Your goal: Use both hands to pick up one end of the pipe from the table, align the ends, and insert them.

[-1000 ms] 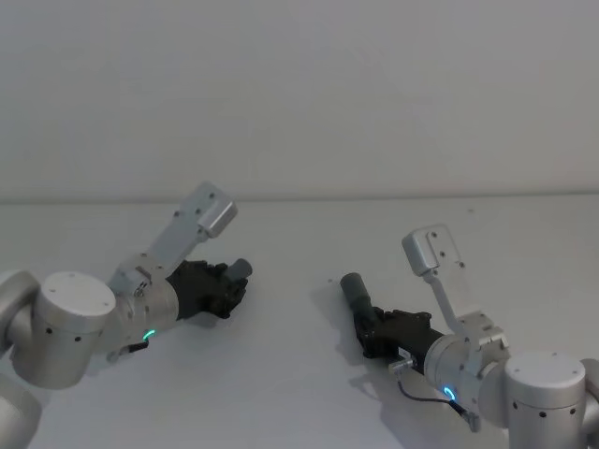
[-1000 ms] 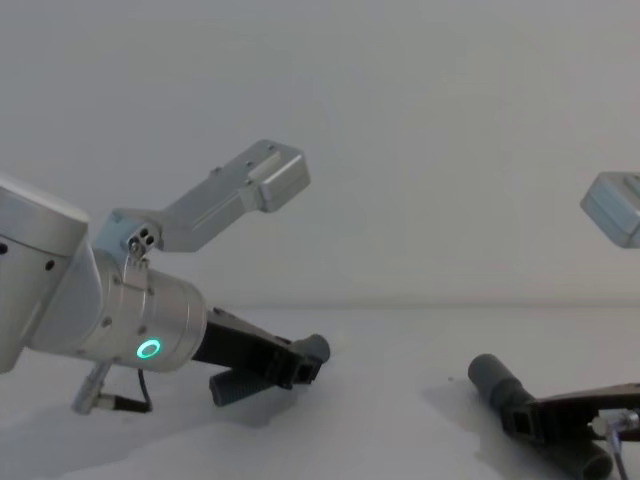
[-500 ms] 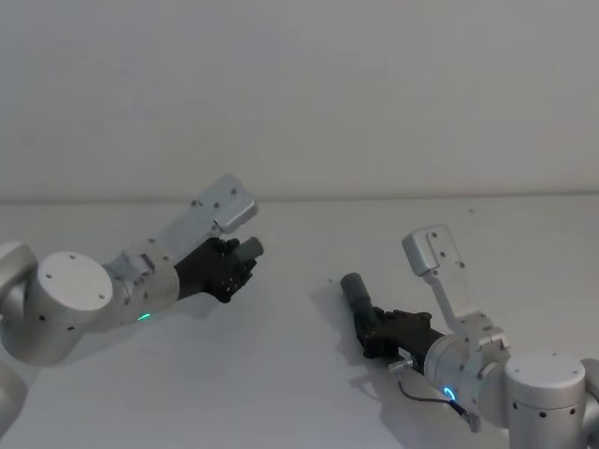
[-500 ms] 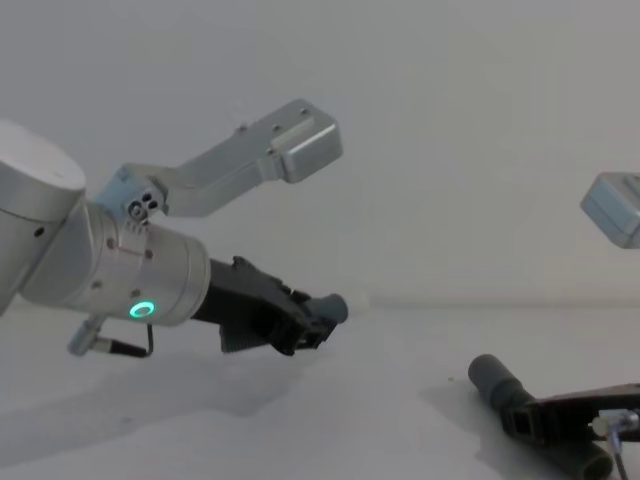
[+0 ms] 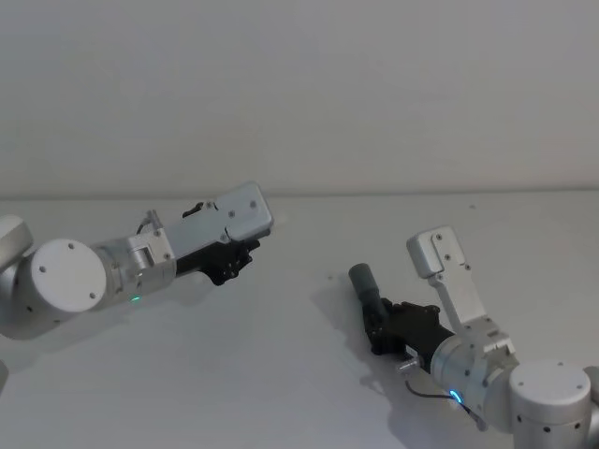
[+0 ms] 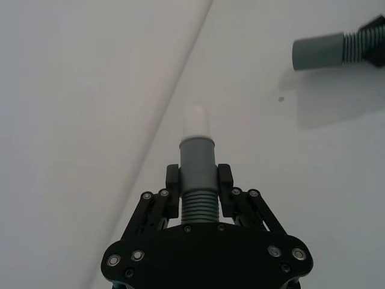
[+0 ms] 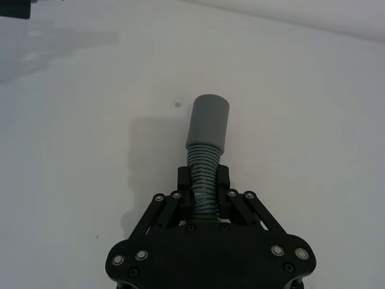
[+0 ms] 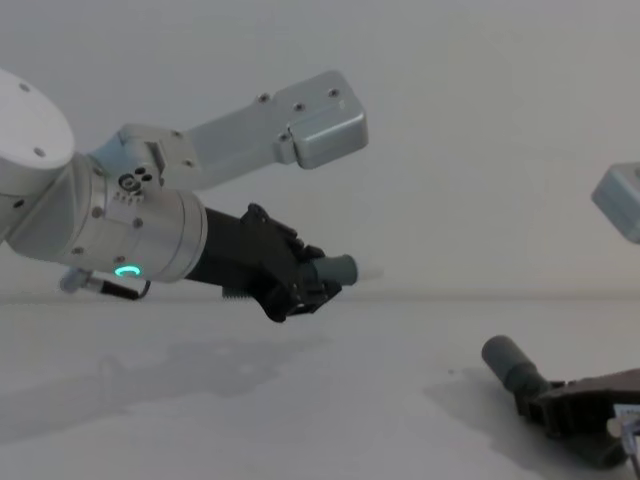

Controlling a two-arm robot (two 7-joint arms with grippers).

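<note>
Left gripper (image 8: pixel 303 288), black skeletal linked fingers on a silver-grey metal arm — closed on the straight dark grey corrugated hose piece (image 6: pixel 198 205). The fingers clamp the rear of its smooth grey cuff (image 6: pixel 197 158), where the ribs begin. The white tapered tip (image 6: pixel 196 119) sticks out past the fingertips, pointing toward the robot's right. This piece is held in the air, well above the plain white matte table (image 5: pixel 281 374), left of centre.

Right gripper (image 7: pixel 204 179), same black skeletal type — closed on the second dark grey corrugated hose piece (image 7: pixel 203 164), gripping the ribs behind its wider smooth grey socket (image 7: pixel 208 123). The socket end is free, angled up and toward the robot's left. This piece is low by the table, right of centre; can't tell whether it touches the surface.

The tip and the socket are well apart and not lined up.
</note>
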